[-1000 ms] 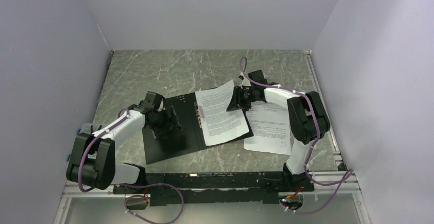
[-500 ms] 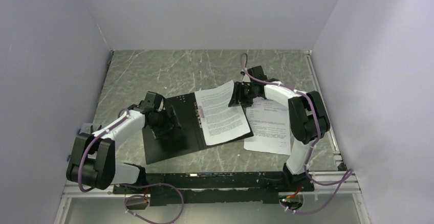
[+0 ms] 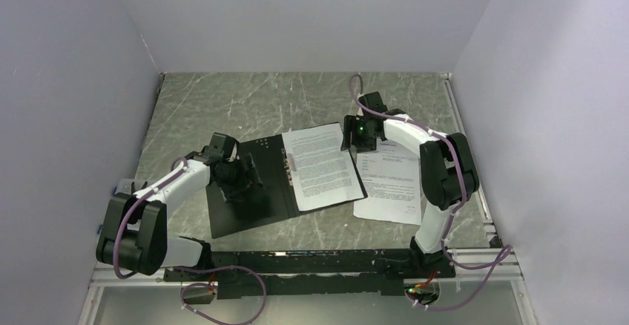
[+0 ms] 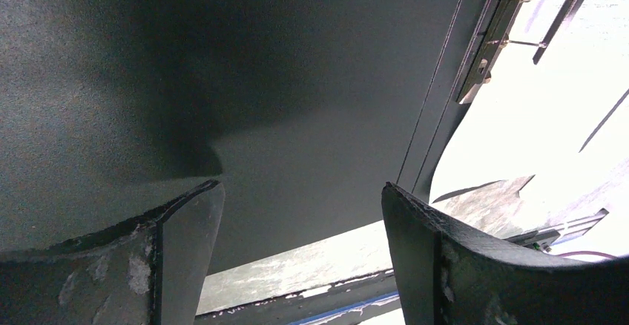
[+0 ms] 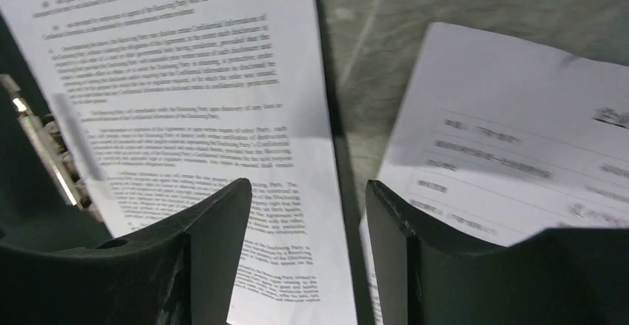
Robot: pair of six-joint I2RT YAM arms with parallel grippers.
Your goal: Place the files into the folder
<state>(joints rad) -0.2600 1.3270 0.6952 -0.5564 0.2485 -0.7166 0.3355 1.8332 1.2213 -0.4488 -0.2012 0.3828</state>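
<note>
Underneath everything, a grey marble-veined counter (image 3: 222,102). Spread flat on it, a flat A4 folder (image 3: 245,210), lying open with the black inside up, so ready to take paper.

On the folder's right half, one white sheet of dense printed text (image 3: 324,171), lying flat with its left margin at the spine. Looks filed as far as placement goes.

Just off the folder's right edge, a second white printed sheet (image 3: 397,191), flat on the counter and outside the cover. Close to that edge at its near end, perhaps touching; cannot tell which. Judged to be the part of the files not yet put away.

Over the folder's left half, the left gripper (image 3: 241,182), low against the black cover, jaws wide apart and holding nothing. Probably there to pin the cover down, so that the folder stays open and does not slide.

Above the folder's far right corner, the right gripper (image 3: 359,138), pointing down between the two sheets, jaws apart with nothing between them. Well placed for reaching the loose sheet.

Smallest, a narrow metal clip (image 4: 495,39) along the folder's spine, thin bars reaching over the filed sheet's margin. Cannot tell whether it grips the paper.
</note>
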